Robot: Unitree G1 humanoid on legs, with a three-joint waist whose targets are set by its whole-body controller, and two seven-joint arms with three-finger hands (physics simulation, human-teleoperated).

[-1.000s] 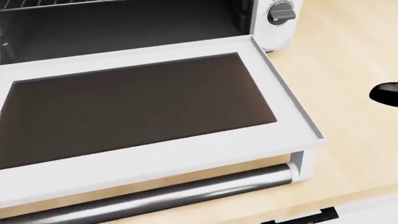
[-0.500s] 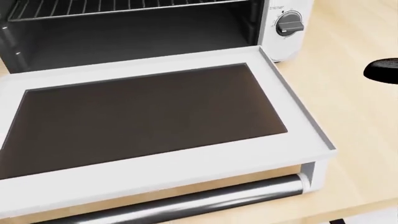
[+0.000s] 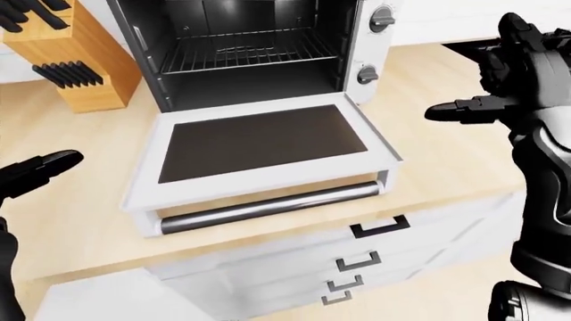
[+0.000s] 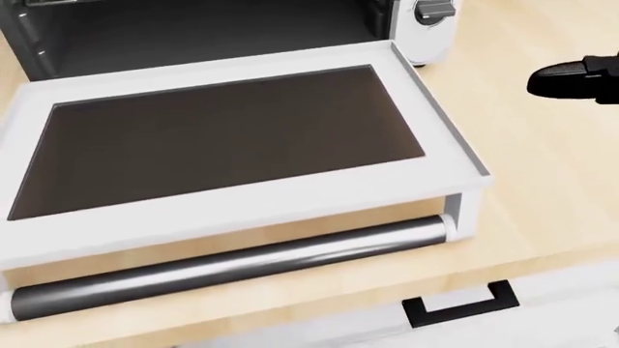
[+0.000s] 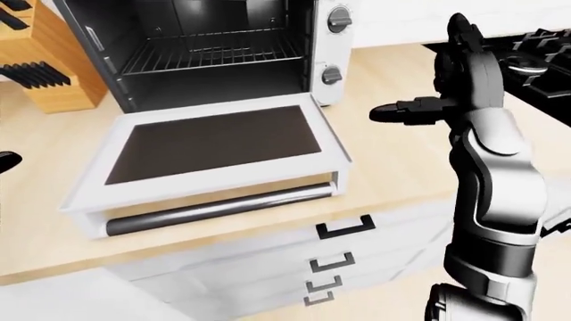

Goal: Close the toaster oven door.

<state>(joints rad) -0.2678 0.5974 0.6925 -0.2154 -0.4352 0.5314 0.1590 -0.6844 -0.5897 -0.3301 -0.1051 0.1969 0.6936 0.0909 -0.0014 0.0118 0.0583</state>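
Note:
The white toaster oven stands on the wooden counter with its door folded down flat, dark glass facing up. A metal handle bar runs along the door's near edge, also seen in the head view as handle bar. My right hand hovers open to the right of the door, fingers pointing left, apart from it. At the left edge of the left-eye view my left hand is open too, away from the door's left side. Neither hand touches the oven.
A wooden knife block stands left of the oven. White drawers with black handles sit below the counter edge. A black stove top lies at the right of the right-eye view.
The head view has shifted: the oven and door sit higher in the picture and a drawer handle shows at the bottom. My right hand reaches further in from the right.

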